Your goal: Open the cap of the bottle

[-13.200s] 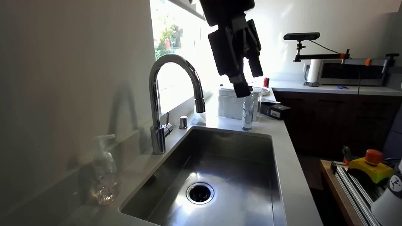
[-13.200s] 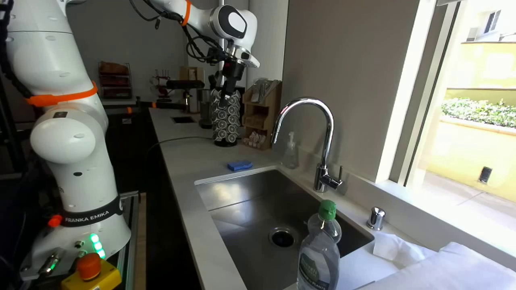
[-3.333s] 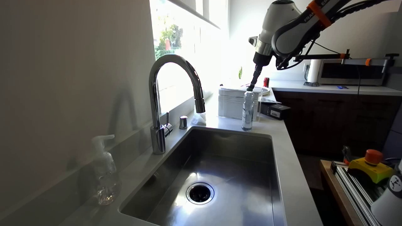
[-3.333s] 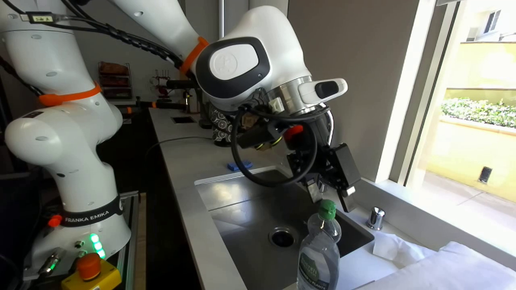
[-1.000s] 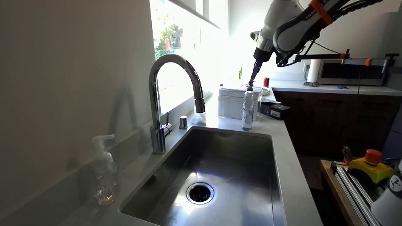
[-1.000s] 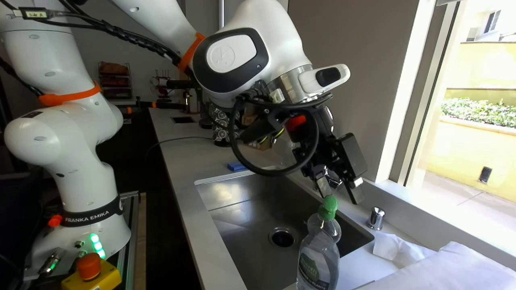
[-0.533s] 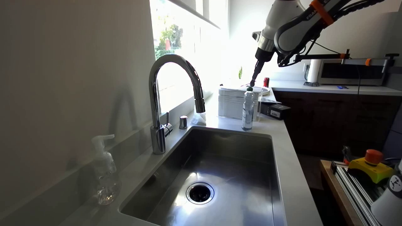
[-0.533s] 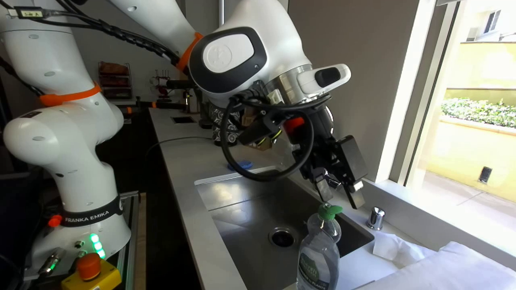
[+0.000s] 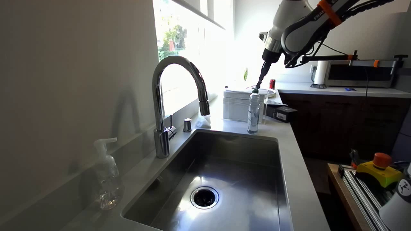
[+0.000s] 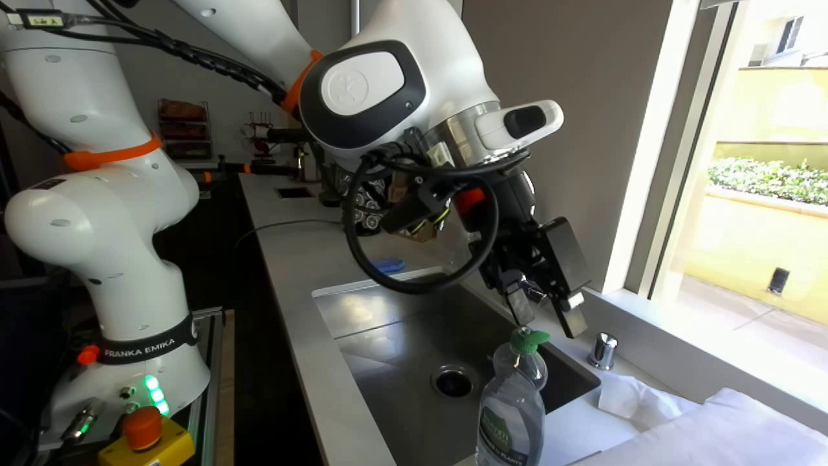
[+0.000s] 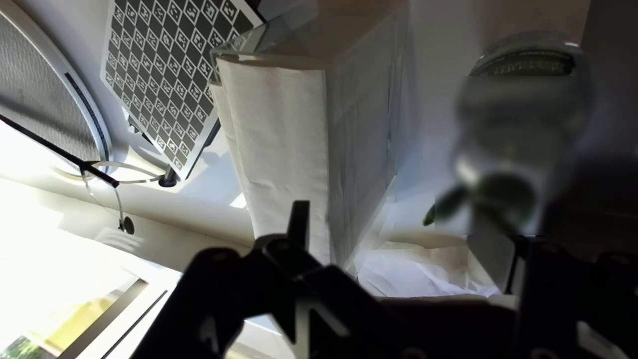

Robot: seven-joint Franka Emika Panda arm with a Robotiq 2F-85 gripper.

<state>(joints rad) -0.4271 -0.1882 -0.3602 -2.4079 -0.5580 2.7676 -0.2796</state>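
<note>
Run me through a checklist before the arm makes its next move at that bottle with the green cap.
1. The cap is open: ok, its green flap sticks out to the side.
2. The bottle stands upright on the counter: ok.
3. The jaws are parted and holding nothing: ok.
4. The jaws are clear of the cap: cannot tell, they look very near it in both exterior views, and contact can't be made out.
5. The jaws are clear of the tap: ok, a gap shows between them in an exterior view.
</note>
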